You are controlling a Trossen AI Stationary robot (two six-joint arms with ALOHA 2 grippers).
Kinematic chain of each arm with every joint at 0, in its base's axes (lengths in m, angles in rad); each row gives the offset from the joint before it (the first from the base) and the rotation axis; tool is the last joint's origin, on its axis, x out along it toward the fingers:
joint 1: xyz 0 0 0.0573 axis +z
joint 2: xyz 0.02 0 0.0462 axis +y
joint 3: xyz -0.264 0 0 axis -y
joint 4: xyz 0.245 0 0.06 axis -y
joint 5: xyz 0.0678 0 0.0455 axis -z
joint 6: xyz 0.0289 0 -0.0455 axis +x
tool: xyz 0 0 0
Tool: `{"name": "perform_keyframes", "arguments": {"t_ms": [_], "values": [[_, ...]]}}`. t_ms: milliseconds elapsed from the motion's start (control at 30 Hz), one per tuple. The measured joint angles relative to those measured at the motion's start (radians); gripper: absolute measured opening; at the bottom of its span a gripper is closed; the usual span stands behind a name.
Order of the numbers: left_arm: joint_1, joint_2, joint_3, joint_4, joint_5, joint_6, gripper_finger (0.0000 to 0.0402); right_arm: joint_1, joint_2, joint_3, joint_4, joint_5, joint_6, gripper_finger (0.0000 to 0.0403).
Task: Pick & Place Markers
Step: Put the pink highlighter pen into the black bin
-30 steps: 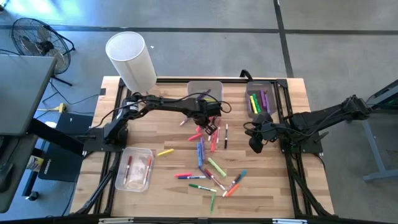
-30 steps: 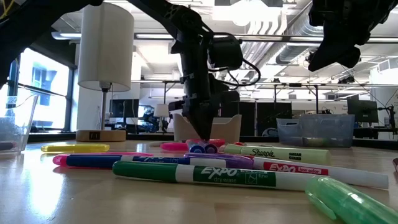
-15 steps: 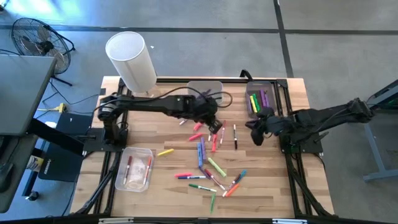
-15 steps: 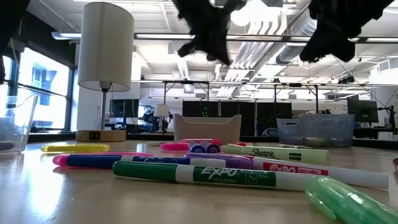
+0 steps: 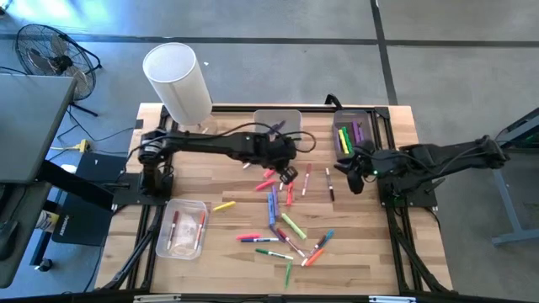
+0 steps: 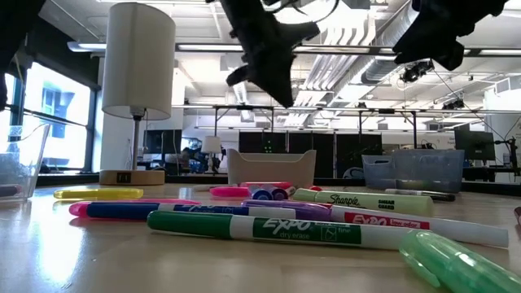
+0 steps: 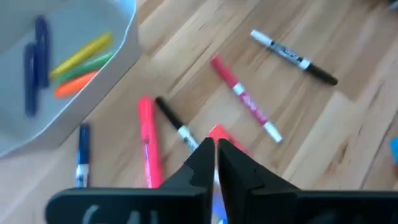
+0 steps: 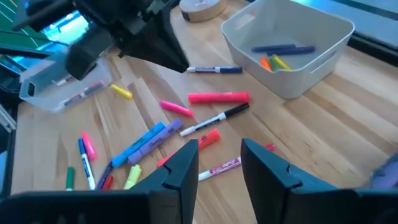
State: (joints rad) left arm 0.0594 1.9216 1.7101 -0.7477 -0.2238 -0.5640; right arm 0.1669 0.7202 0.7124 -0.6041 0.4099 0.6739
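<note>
Markers (image 5: 282, 220) scattered mid-bench (image 5: 227, 252). Bins at 12 o'clock (image 5: 276, 122), 1 o'clock (image 5: 352, 135), 8 o'clock (image 5: 182, 228). Lamp (image 5: 177, 82) at 11 o'clock.

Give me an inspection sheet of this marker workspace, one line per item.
Surface: wooden table, bare planks at its corners.
Job's things: markers scattered mid-table; more lie in the centre rear bin, the right rear bin and the front left bin.
Clutter: white cylinder lamp at the rear left.
Grippers: left gripper above the pile, jaws shut, nothing held; right gripper over the table's right side, jaws open, empty.
Cables: black leads run along the left arm.
Surroundings: floor fan and a grey cart to the left.
</note>
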Motion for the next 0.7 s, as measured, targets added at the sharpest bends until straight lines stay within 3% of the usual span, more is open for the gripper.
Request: {"name": "perform_keyframes", "arguments": {"t_ms": [333, 533, 633, 700], "values": [[0.057, 0.125, 0.000, -0.063, 0.046, 0.018, 0.0125, 0.000, 0.041, -0.001, 0.003, -0.028, 0.032, 0.0111], [0.115, 0.191, -0.005, -0.097, 0.148, 0.030, 0.0133, 0.000, 0.045, -0.001, 0.003, -0.027, 0.058, 0.0111], [0.124, 0.229, 0.012, -0.028, 0.166, 0.040, 0.0133, 0.000, 0.046, -0.001, 0.003, -0.027, 0.063, 0.0110], [0.125, 0.238, -0.002, -0.108, 0.166, 0.039, 0.0133, 0.000, 0.046, -0.001, 0.003, -0.027, 0.075, 0.0110]]}}
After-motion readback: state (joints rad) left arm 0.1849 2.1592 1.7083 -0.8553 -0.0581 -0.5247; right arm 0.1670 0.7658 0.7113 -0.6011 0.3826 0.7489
